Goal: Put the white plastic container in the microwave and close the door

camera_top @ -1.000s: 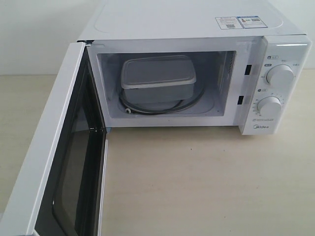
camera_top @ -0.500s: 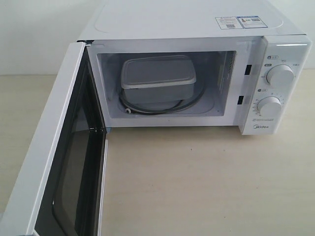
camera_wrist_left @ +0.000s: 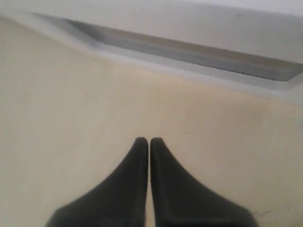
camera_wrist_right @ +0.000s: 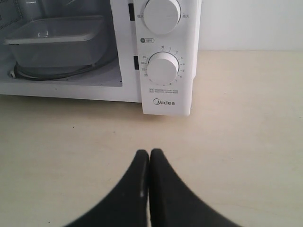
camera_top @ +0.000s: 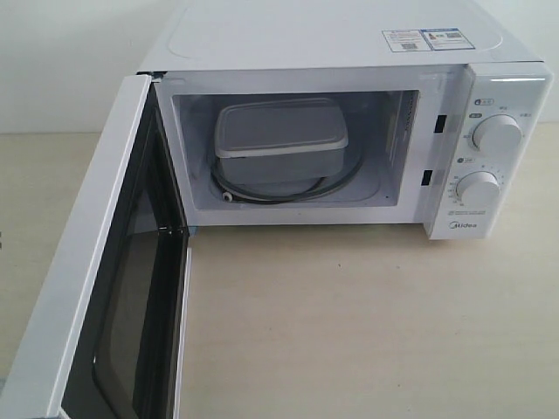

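Pale beige counter (camera_top: 367,332) fills our view, running back to a white wall. On it stands the microwave (camera_top: 332,35), with the door (camera_top: 79,288) swung wide open on the left, its dark window turned inward. Inside the cavity, toward the left, we see the white plastic container (camera_top: 279,131) with its lid on. The left hand (camera_wrist_left: 149,142) hangs over the bare counter, fingers pressed together, empty. The right hand (camera_wrist_right: 149,153) is the same, facing the two dials (camera_wrist_right: 162,68).
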Motion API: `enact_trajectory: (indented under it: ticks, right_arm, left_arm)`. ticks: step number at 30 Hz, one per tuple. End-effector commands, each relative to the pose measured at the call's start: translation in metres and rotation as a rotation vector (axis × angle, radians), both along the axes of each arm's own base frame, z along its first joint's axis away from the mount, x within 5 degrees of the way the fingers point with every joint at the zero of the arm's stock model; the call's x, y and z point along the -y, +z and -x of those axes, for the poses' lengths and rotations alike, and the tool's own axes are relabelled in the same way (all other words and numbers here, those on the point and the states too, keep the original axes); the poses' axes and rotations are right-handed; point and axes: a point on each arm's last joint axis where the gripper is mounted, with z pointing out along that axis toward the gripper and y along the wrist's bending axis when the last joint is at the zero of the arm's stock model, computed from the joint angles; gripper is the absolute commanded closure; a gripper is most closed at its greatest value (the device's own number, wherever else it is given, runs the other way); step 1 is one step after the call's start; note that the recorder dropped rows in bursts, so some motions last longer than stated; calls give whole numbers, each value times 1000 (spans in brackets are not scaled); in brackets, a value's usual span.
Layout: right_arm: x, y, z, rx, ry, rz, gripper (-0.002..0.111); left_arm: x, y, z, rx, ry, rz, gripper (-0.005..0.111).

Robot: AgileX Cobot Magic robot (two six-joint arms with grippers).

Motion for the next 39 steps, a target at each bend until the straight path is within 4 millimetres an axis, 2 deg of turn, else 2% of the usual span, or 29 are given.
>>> enact_trajectory:
  ticks: [1, 10, 16, 18, 23, 25, 30, 39]
  right_arm:
    - [1, 1, 0, 15, -5, 10, 108]
    - [1, 1, 0, 15, -5, 10, 108]
    - [1, 1, 0, 15, -5, 10, 108]
    - [1, 1, 0, 15, -5, 10, 108]
    - [1, 1, 0, 15, -5, 10, 108]
    - [1, 1, 0, 15, -5, 10, 108]
    - [1, 1, 0, 15, -5, 10, 108]
    - [1, 1, 0, 15, -5, 10, 108]
  left_arm:
    - [15, -10, -10, -13, -141, 80, 103]
    - [41, -14, -30, -17, -248, 343, 103]
    - [48, -17, -53, 71, -196, 449, 103]
    - [55, -16, -63, 139, -193, 498, 103]
    - [92, -27, -89, 276, -219, 587, 103]
    - [100, -32, -97, 320, -222, 609, 103]
    - [107, -34, -121, 287, -83, 735, 103]
    - [107, -31, -124, 301, -78, 732, 103]
